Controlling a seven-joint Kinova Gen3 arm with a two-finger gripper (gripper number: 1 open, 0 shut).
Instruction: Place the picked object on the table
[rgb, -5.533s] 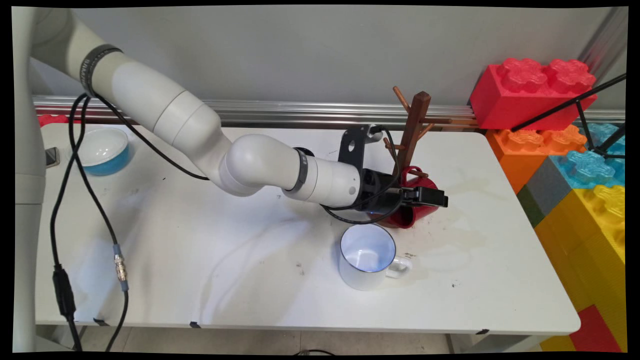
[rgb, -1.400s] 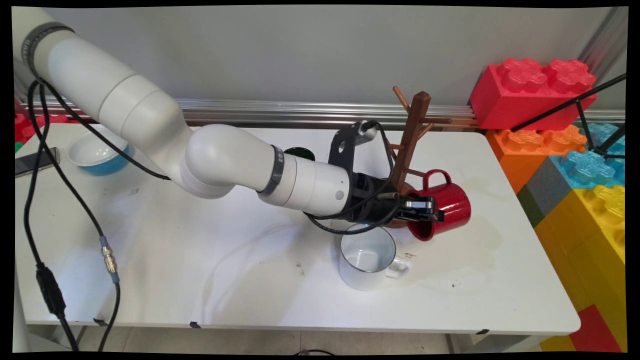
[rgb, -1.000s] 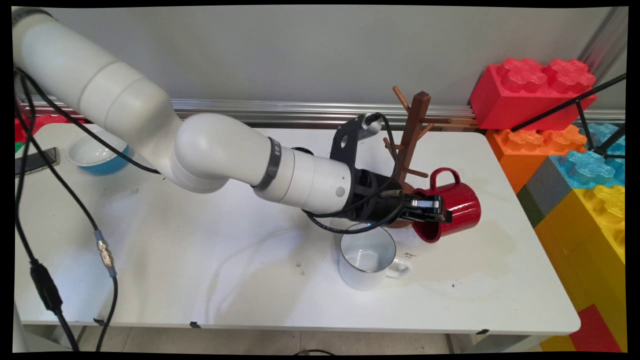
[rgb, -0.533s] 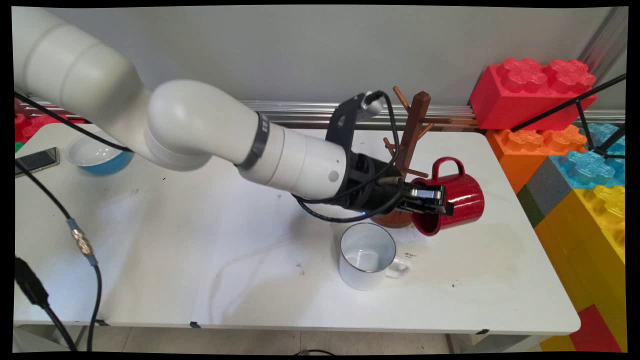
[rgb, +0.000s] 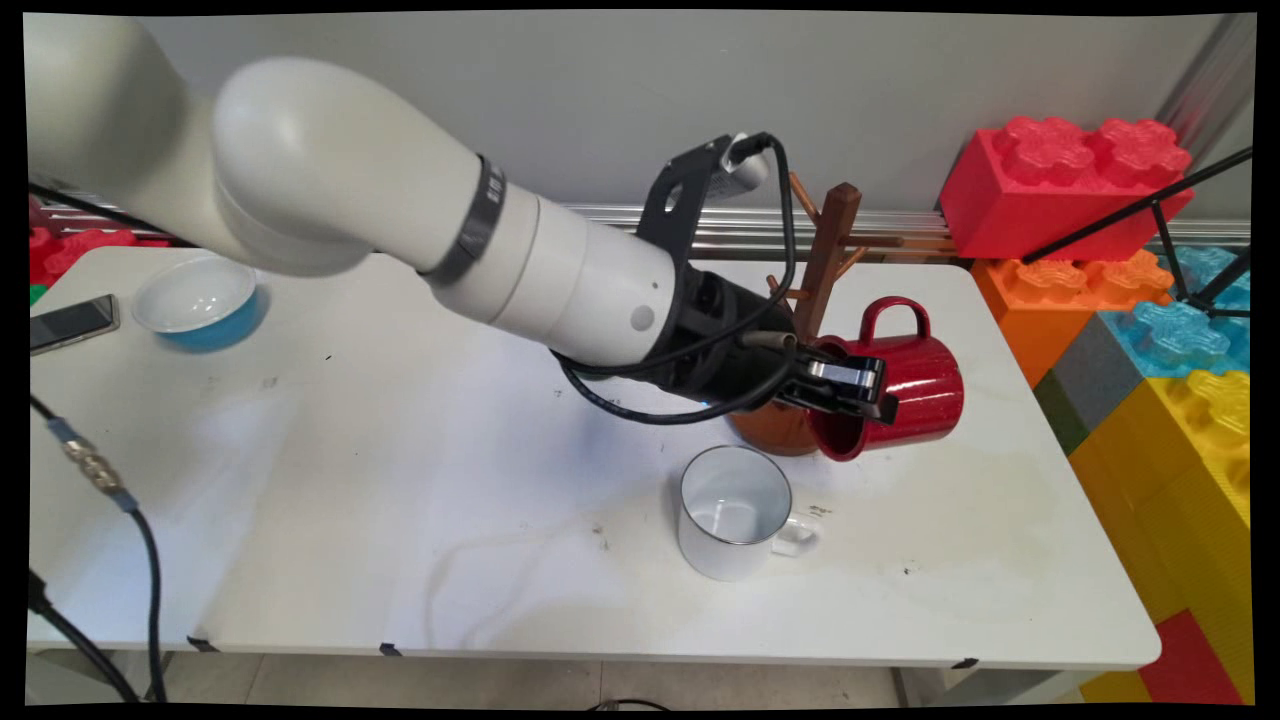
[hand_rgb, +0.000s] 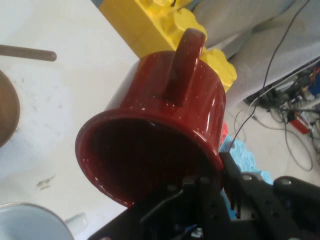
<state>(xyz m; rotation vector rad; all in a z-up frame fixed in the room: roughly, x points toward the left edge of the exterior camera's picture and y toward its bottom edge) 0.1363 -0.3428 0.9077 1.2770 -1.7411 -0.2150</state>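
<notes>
Red mug (rgb: 900, 385) clamped by gripper (rgb: 845, 388), beside wooden mug tree (rgb: 825, 260); white mug (rgb: 733, 512) below.

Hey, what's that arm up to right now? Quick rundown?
Gripper shut on red mug rim, mug off the table, tipped sideways. Wooden mug tree close behind. White mug below.

A glossy red mug (rgb: 895, 385) hangs tipped on its side above the tabletop (rgb: 400, 500) — handle up, mouth toward the arm, seemingly empty — its rim pinched by the gripper (rgb: 850, 385).

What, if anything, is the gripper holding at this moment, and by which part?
The gripper holds the red mug, tipped on its side, by its rim.
</notes>
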